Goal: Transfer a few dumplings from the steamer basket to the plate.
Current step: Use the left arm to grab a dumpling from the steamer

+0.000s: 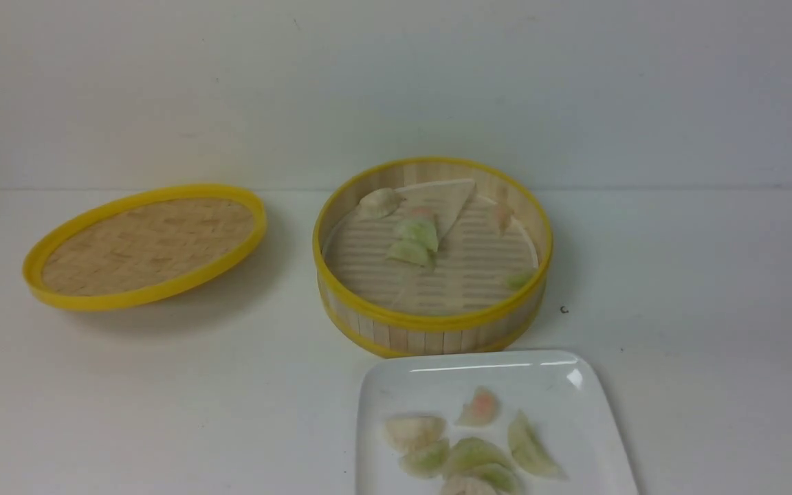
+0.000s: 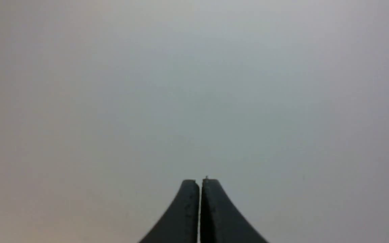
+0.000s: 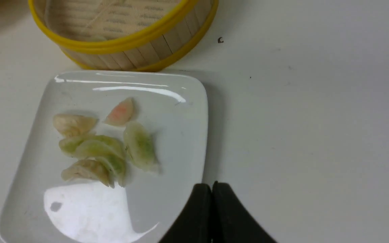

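Observation:
The steamer basket [image 1: 430,323] stands at the table's middle with several pale green and whitish dumplings [image 1: 418,234] on its slatted floor; it also shows in the right wrist view [image 3: 160,40]. The white plate [image 1: 561,385] lies just in front of it and holds several dumplings [image 1: 471,454]. In the right wrist view the plate [image 3: 181,111] and its dumplings [image 3: 139,145] lie beside my right gripper [image 3: 212,185], which is shut and empty above the plate's edge. My left gripper [image 2: 200,180] is shut and empty and faces the blank white wall. Neither gripper shows in the front view.
The flat yellow-rimmed woven lid [image 1: 145,244] lies tilted on the table to the left of the basket. A small dark speck [image 1: 564,310] sits on the table right of the basket. A white wall rises behind the table.

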You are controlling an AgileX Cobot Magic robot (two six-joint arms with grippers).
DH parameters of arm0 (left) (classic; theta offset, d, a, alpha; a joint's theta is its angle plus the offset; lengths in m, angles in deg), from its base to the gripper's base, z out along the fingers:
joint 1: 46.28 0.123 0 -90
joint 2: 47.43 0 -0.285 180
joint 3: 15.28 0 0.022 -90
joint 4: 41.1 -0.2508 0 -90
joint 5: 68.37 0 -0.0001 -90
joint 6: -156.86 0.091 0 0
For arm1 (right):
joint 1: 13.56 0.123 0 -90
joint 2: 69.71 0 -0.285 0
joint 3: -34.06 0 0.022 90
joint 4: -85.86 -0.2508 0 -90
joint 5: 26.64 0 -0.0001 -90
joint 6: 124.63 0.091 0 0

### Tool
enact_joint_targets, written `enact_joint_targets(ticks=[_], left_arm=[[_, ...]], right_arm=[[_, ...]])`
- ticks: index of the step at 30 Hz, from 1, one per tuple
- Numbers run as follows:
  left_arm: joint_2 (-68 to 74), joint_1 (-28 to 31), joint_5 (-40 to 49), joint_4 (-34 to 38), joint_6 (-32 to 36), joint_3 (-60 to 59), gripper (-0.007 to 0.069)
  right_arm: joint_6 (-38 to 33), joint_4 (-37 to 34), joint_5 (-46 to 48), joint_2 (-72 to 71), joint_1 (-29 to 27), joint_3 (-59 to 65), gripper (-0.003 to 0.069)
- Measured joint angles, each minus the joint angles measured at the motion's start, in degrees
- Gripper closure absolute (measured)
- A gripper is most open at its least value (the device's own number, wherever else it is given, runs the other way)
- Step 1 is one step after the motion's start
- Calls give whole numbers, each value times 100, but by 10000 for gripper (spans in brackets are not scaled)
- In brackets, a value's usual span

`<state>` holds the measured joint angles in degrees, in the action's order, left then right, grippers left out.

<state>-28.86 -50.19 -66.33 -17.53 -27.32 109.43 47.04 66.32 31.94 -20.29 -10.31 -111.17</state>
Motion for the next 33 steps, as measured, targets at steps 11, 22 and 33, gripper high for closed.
enact_joint_targets(ticks=[11, 22, 33], left_arm=[[4604, 0, 4889, -52, 1742, 3331, 631], [8036, -1365, 5319, 188, 3822, 5600, 631], [10471, -1860, 5337, -717, 3960, 7923, 607]], right_arm=[[0, -99, 472, 0, 0, -7, 673], [-5, -268, 529, 0, 0, -7, 673], [2, -363, 710, 0, 0, -7, 673]])
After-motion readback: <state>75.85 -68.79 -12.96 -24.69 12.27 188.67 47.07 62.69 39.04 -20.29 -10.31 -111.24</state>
